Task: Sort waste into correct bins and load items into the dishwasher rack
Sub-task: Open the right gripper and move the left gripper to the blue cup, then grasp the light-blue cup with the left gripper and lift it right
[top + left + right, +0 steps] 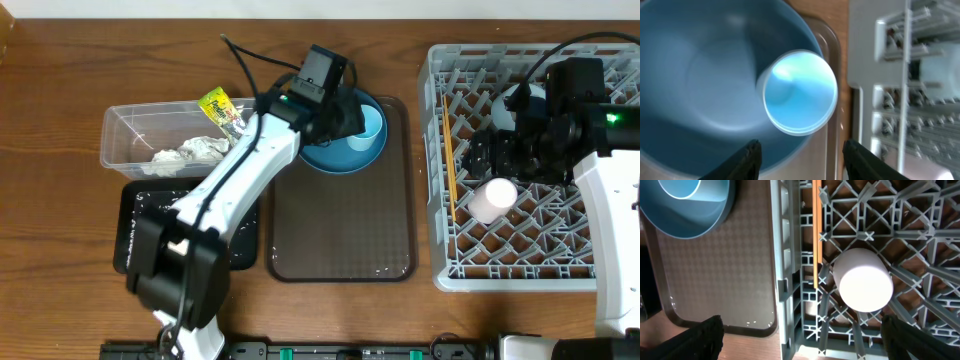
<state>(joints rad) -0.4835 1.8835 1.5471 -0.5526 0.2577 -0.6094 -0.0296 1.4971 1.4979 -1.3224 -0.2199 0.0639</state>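
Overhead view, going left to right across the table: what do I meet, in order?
Tub → brown tray → chopsticks → pink cup

Robot lab mock-kitchen: wooden table (60, 80), dishwasher rack (520, 250), brown tray (340, 230).

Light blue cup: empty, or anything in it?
Empty. The left wrist view looks straight into the cup: bare glossy bottom, no scraps. It stands upright on the blue plate.
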